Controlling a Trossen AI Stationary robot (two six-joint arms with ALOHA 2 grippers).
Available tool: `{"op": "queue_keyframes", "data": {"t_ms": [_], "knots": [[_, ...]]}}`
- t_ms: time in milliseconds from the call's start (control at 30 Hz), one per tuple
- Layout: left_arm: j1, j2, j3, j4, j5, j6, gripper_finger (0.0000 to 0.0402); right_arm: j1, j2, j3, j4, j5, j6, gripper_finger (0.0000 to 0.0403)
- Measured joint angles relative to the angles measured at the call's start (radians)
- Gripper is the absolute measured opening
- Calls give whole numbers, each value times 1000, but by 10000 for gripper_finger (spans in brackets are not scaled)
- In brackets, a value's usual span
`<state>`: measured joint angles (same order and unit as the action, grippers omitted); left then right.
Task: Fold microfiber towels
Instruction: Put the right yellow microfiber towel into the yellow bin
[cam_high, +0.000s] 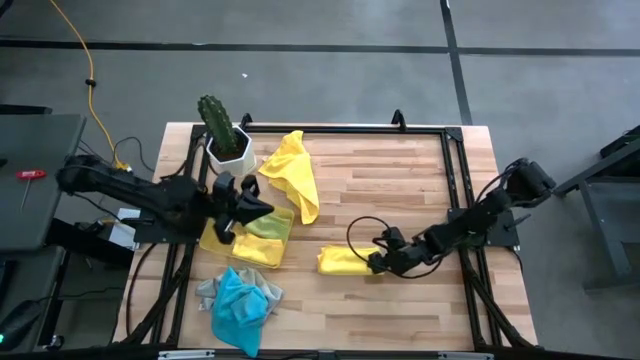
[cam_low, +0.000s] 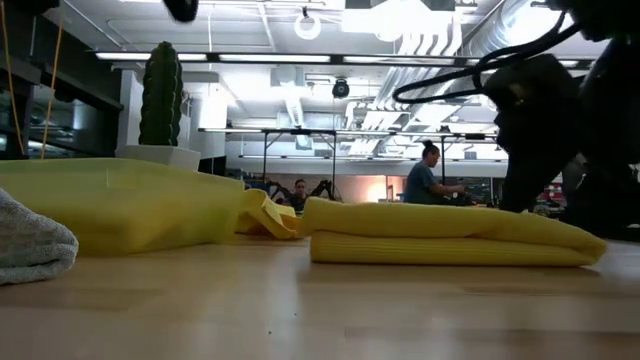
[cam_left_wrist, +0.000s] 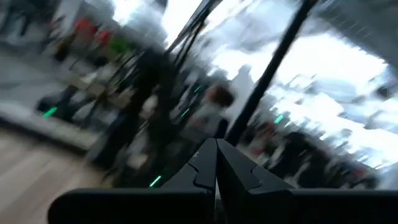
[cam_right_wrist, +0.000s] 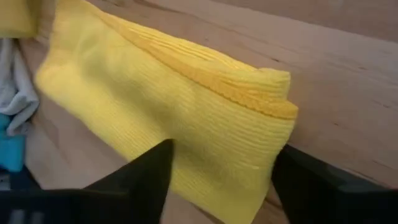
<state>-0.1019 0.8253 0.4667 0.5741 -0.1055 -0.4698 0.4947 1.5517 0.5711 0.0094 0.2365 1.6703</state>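
Observation:
A folded yellow towel (cam_high: 343, 260) lies flat on the wooden table right of centre; it also shows in the low view (cam_low: 440, 235) and the right wrist view (cam_right_wrist: 186, 118). My right gripper (cam_high: 376, 263) is open at the towel's right end, one finger on either side of it (cam_right_wrist: 222, 151); no touch shows. My left gripper (cam_high: 262, 208) is shut and empty, above the yellow tray (cam_high: 232, 250), its fingers (cam_left_wrist: 216, 163) pointing out into the room. A crumpled yellow towel (cam_high: 291, 175) lies at the far middle. A turquoise towel (cam_high: 240, 306) lies on a grey one (cam_high: 210, 291) at the near left.
A cactus in a white pot (cam_high: 225, 140) stands at the far left, close to my left arm. The tray holds yellow and lime-green cloth (cam_high: 266, 226). A black frame (cam_high: 455, 170) runs along the table's edges. Bare wood lies in the far right part (cam_high: 390, 190).

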Motion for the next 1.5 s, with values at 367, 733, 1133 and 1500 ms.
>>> {"op": "queue_keyframes", "data": {"t_ms": [367,733,1133,1500], "knots": [[78,-95,0,-514,-31,-118,0,-59,20,153,-93,96,-195,15],[76,219,67,-306,-12,-52,48,-82,0,477,-475,-64,-936,3],[102,654,465,-316,263,27,227,-90,0,623,-652,25,-1233,1],[122,806,597,-354,359,-38,279,-89,-1,763,-808,124,-1440,0]]}}
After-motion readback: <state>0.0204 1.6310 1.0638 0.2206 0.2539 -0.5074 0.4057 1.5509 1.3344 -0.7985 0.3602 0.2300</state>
